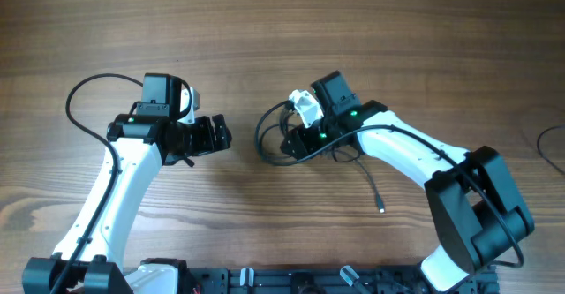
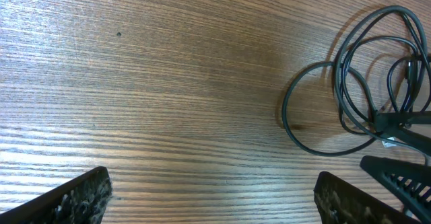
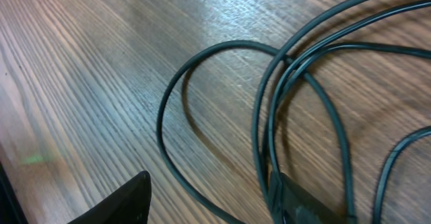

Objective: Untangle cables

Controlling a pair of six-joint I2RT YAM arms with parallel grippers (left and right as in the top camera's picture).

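Note:
A dark tangled cable (image 1: 269, 139) lies in loops at the table's middle, and its plug end (image 1: 380, 208) trails off to the right. My right gripper (image 1: 296, 141) is open and low over the loops. In the right wrist view the cable (image 3: 202, 56) has a strand between my spread fingers (image 3: 215, 200), and my right finger sits against the bundled strands. My left gripper (image 1: 214, 136) is open and empty, to the left of the tangle. In the left wrist view its fingers (image 2: 212, 200) frame bare wood, with the cable loops (image 2: 316, 96) to the right.
The right arm's black fingers (image 2: 397, 150) reach into the left wrist view at the right edge. A black cable (image 1: 84, 109) of the left arm curves over the table at the left. Another dark cable (image 1: 549, 148) shows at the far right edge.

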